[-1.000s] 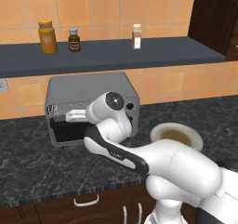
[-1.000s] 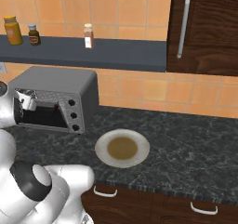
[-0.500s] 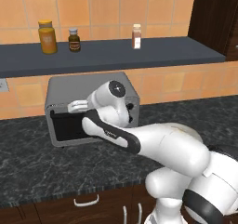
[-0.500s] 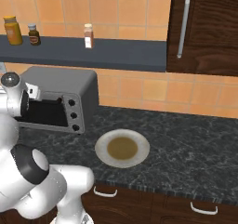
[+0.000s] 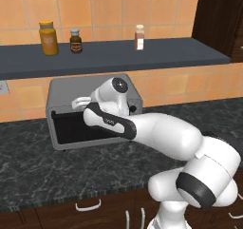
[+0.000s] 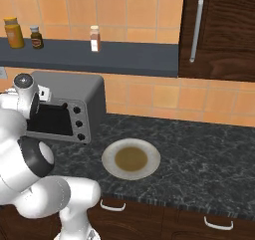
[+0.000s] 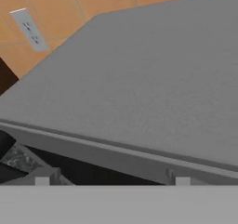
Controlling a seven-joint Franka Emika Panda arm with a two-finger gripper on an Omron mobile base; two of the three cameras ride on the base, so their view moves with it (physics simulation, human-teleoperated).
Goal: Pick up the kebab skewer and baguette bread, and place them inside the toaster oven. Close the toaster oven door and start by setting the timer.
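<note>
- Dark speckled countertop [image 6: 199, 149] runs below orange wall tiles [image 5: 109, 9], with a grey shelf [image 5: 118, 57] across the wall.
- At the toaster oven's upper front edge, the gripper [image 5: 79, 101] stands with its jaws spread apart, clasping nothing; in the hand view its fingertips [image 7: 42, 180] sit well apart just over the top edge of the door.
- Just below the fingers, the toaster oven door [image 5: 80, 128] stands raised against the front of the toaster oven [image 6: 74, 92], its dark glass facing the room.
- Three black knobs [image 6: 79, 123] line the oven's right side.
- To the oven's right lies a pale plate [image 6: 131, 158] with a brown centre.
- On the shelf stand an orange jar [image 5: 48, 38], a small dark bottle [image 5: 75, 41] and a white-and-red shaker [image 5: 139, 37].
- A wall outlet [image 7: 29, 29] sits on the tiles behind the oven.
- Dark wood cabinet [image 6: 219, 30] hangs at the right.
</note>
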